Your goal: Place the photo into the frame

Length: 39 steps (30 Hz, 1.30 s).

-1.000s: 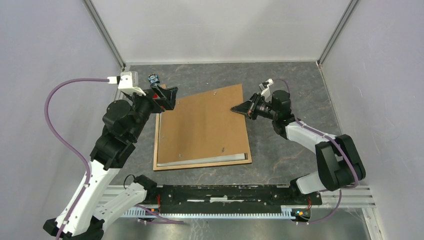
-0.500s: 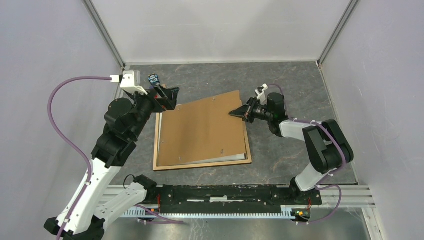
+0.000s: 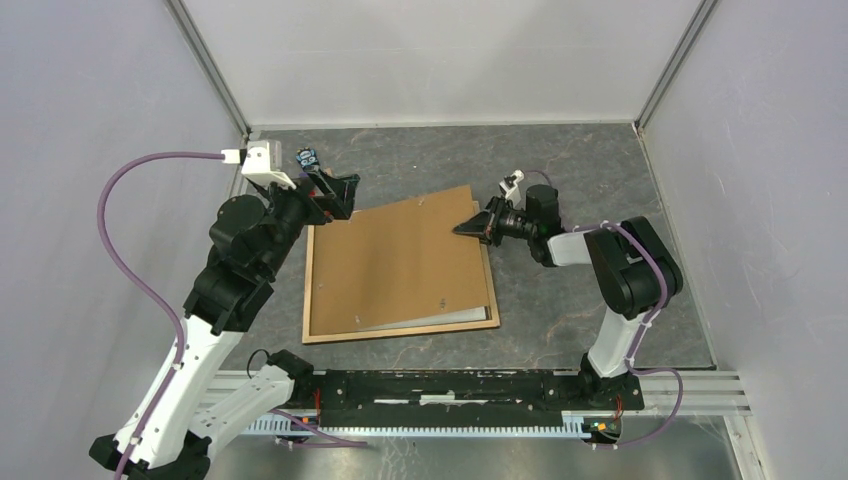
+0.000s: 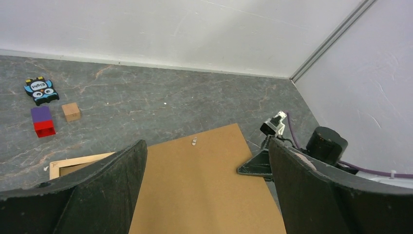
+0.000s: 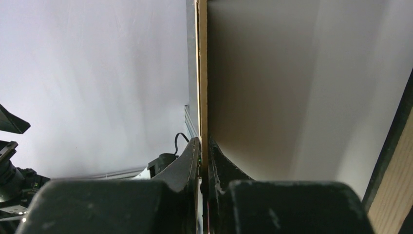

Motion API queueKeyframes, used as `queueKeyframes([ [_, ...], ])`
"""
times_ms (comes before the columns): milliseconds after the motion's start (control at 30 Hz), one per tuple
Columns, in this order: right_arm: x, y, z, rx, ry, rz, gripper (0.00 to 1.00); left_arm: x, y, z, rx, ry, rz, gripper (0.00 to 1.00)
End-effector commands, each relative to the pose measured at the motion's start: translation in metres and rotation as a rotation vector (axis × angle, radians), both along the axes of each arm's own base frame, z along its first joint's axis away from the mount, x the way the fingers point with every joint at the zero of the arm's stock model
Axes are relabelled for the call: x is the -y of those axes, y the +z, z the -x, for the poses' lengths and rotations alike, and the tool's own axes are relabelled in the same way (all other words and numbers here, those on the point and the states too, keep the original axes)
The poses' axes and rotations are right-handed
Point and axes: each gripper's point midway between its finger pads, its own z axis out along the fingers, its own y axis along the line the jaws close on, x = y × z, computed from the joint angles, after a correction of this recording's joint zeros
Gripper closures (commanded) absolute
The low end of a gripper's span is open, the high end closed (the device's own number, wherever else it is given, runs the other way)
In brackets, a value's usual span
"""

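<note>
Grey marbled tabletop (image 3: 600, 160), white walls on three sides.

Top view: the frame (image 3: 312, 290) lies back-up at centre-left, light wood rails showing. A brown cardboard backing board (image 3: 400, 260) sits askew over it, overhanging the frame's far rail. The photo (image 3: 440, 319) is inside the frame under the board; only a pale strip shows along the near rail. The right gripper (image 3: 462, 229) reaches in from the right, jaws closed on the board's right edge. The left gripper (image 3: 338, 197) hangs over the frame's far-left corner w/ jaws spread wide, holding nothing.

Left wrist view: both black fingers (image 4: 112, 180) stand far apart, w/ the board filling the gap below. The frame's far-left corner pokes out at lower left. On the table beyond, at far left: an owl-shaped card (image 4: 41, 91), a purple-and-red block (image 4: 42, 121) and a small wooden cube (image 4: 71, 111), all apart from the frame. The right gripper shows at the board's right edge.

Right wrist view: fingers (image 5: 187, 161) pinch the board, seen edge-on as a thin tan line. A shaded flat surface spreads to one side of it; which sheet that is can't be told. A frame rail, black inside and wood outside, cuts the lower-right corner.
</note>
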Motion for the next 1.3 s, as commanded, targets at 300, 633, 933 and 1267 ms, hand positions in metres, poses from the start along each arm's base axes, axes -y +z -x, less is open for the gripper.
queueKeyframes([
  [300, 0.006, -0.028, -0.023, 0.233, 0.208, 0.352, 0.48, 0.006, 0.008, 0.001, 0.015, -0.032, 0.053, 0.00],
  [633, 0.016, -0.040, -0.007, 0.293, 0.286, 0.528, 0.29, 0.005, 0.009, 0.003, 0.019, -0.033, 0.059, 0.00],
  [933, 0.023, -0.031, -0.005, 0.376, 0.287, 0.712, 0.23, 0.004, 0.008, 0.002, 0.016, -0.029, 0.057, 0.00],
  [1267, 0.030, -0.037, -0.002, 0.398, 0.311, 0.784, 0.20, 0.007, 0.008, 0.003, 0.015, -0.042, 0.061, 0.00],
])
